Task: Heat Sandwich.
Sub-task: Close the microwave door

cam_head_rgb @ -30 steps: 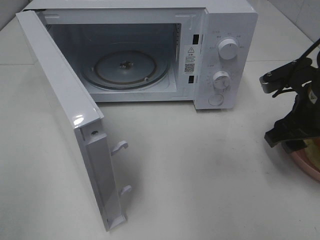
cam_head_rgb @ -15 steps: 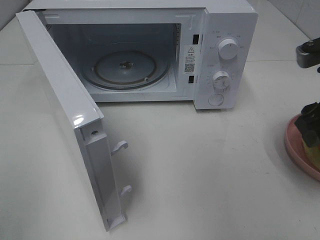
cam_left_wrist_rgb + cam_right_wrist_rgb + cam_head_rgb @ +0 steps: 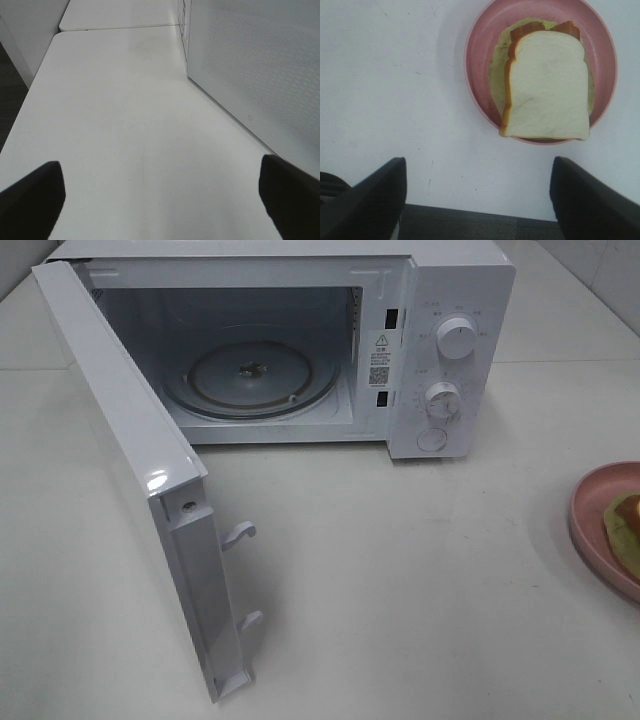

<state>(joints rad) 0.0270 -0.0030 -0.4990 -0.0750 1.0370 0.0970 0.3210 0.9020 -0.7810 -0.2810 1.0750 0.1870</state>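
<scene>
The sandwich (image 3: 547, 85), white bread with a tan crust and red-orange and pale green filling, lies on a round pink plate (image 3: 480, 55). In the exterior high view only its edge (image 3: 625, 525) shows, on the plate (image 3: 590, 515) at the far right. My right gripper (image 3: 480, 200) hangs open, apart from the plate, with nothing between its fingers. My left gripper (image 3: 160, 200) is open wide over bare table beside the microwave's perforated side wall (image 3: 260, 65). Neither gripper appears in the exterior high view.
The white microwave (image 3: 455, 280) stands at the back, its door (image 3: 120, 440) swung out toward the front left. A glass turntable (image 3: 250, 375) lies in the cavity. Two knobs (image 3: 456, 338) sit on the right panel. White table (image 3: 400, 570) lies between microwave and plate.
My right arm has drawn back off the right edge of the exterior high view. It uncovered the plate, and the sandwich stays lying on it.
</scene>
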